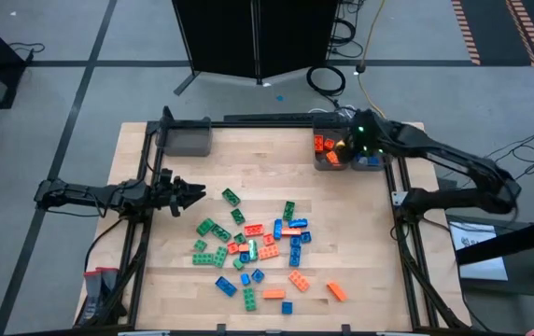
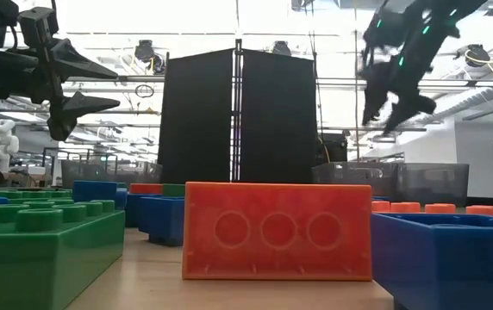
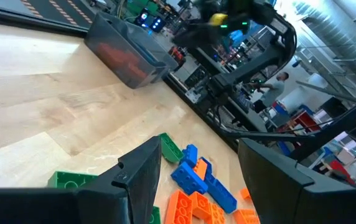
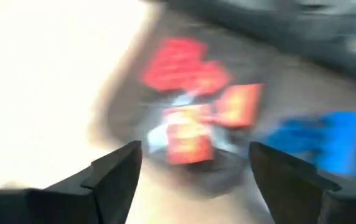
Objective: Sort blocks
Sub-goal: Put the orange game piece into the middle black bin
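So my right claw (image 1: 349,147) is up over the far right corner of the table (image 1: 155,280), hanging right above the grey bins (image 1: 346,154) there. Fingers are spread apart with nothing between them. Straight below me is an orange brick (image 4: 189,140) sitting in the bin with a couple more orange ones (image 4: 184,65) beside it, and blue bricks (image 4: 318,138) off to one side in what looks like the neighbouring bin, though my wrist view is smeared so I can't say exactly where the divider runs.

My left claw (image 1: 194,194) is up over the left side of the table, pointing in toward the middle, fingers also apart and empty. The pile of loose blocks (image 1: 258,247) starts just ahead of it: a green brick (image 1: 231,196) is the nearest, just past the fingertips, and the rest, a mix of green, orange and blue, spreads out beyond that toward the near edge. From the left wrist I can see a green one (image 3: 72,181) right by the fingers and a blue and orange clump (image 3: 200,186) a bit further on. There's another grey bin (image 1: 185,140) at the far left, off to the side of that claw.
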You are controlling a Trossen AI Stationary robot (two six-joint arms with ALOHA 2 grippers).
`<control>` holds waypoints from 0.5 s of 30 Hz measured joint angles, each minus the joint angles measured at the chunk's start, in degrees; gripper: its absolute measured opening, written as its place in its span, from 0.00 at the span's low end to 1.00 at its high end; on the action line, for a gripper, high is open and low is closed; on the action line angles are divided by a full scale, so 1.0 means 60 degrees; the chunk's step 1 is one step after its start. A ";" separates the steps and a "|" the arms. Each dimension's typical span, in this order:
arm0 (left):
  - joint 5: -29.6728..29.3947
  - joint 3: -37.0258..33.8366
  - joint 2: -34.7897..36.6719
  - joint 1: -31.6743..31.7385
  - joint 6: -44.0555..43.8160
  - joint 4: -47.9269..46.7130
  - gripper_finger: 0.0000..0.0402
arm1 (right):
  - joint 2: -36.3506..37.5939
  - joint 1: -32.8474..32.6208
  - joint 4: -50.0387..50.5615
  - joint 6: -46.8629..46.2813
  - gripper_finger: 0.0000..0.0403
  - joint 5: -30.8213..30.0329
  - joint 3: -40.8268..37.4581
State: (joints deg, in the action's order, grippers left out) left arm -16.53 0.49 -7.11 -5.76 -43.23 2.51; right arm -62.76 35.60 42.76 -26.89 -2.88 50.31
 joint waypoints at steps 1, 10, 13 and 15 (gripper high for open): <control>0.0004 0.0000 0.0000 0.0000 0.0003 -0.0002 0.54 | 0.0246 -0.0361 0.0011 -0.0147 0.69 0.0652 0.0003; -0.0018 0.0000 -0.0004 0.0000 0.0005 -0.0002 0.54 | -0.0046 -0.6009 0.0704 -0.3598 0.61 0.1080 -0.0004; -0.0025 0.0000 -0.0004 0.0000 0.0006 -0.0002 0.54 | -0.0697 -0.7686 0.0239 -0.5088 0.59 0.0055 -0.0004; -0.0051 0.0000 -0.0004 0.0000 0.0011 -0.0002 0.54 | -0.1268 -0.8595 -0.0007 -0.6099 0.57 -0.0500 -0.0004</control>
State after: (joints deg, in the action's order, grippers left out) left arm -16.84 0.49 -7.14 -5.76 -43.17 2.50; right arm -70.37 -15.97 42.72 -63.48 -5.89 50.28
